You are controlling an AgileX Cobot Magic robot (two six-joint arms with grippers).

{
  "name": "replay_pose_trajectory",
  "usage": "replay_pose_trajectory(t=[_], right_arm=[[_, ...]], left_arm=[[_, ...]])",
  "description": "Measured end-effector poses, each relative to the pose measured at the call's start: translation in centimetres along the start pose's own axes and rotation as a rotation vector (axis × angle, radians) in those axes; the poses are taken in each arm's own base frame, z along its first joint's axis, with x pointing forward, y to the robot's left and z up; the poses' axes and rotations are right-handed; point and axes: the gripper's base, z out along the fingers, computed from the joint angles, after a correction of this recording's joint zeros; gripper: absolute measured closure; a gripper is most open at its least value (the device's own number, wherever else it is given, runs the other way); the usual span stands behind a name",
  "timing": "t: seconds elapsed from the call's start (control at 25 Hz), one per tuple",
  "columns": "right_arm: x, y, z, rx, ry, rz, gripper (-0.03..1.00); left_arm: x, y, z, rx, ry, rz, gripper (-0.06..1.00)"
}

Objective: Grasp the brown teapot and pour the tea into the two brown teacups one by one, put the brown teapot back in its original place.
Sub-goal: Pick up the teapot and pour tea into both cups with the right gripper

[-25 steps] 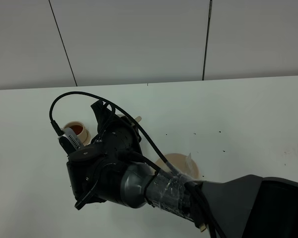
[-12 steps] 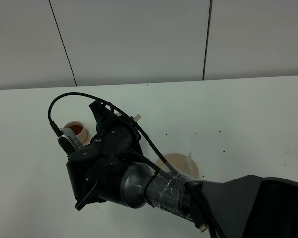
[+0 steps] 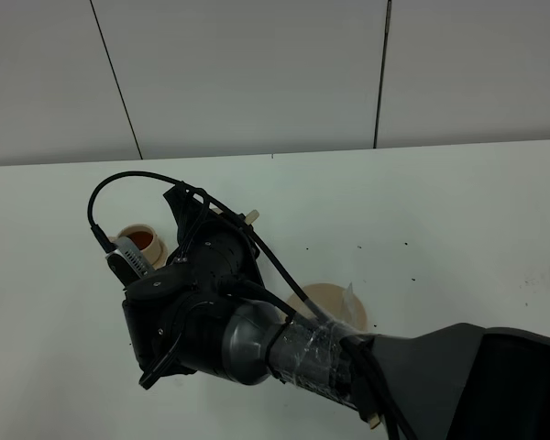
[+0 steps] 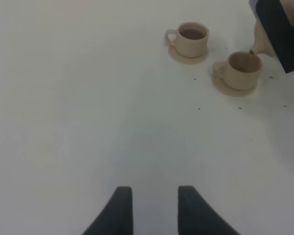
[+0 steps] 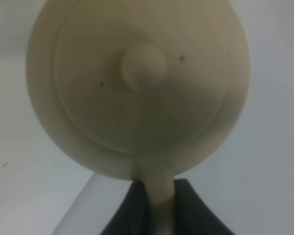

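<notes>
The brown teapot (image 5: 137,88) fills the right wrist view from above, lid knob in the middle. My right gripper (image 5: 157,205) is shut on its loop handle. In the left wrist view the teapot's spout (image 4: 257,46) tips over the nearer teacup (image 4: 243,70), with a brown trickle at that cup's rim. The other teacup (image 4: 192,39) (image 3: 142,240) holds dark tea on its small saucer. The wide saucer (image 3: 328,302) lies bare on the table, to the right of the cups. My right arm (image 3: 220,312) hides the teapot and the nearer cup in the high view. My left gripper (image 4: 154,208) hovers open over bare table.
A white tabletop (image 3: 458,211) runs back to a white panelled wall (image 3: 257,73). Small dark specks (image 4: 199,108) dot the table around the cups. A black cable (image 3: 119,183) loops off my right wrist.
Almost nothing differs: my right wrist and its cable loop have crept very slightly, still holding the teapot tilted over the cup.
</notes>
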Motion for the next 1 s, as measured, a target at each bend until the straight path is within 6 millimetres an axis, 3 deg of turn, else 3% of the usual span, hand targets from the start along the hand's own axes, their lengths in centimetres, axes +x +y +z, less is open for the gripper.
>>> replay_pose_trajectory(t=[1.0], right_arm=[[0.06, -0.10, 0.00, 0.011, 0.007, -0.007, 0.87]], left_arm=[[0.00, 0.00, 0.00, 0.000, 0.000, 0.001, 0.65]])
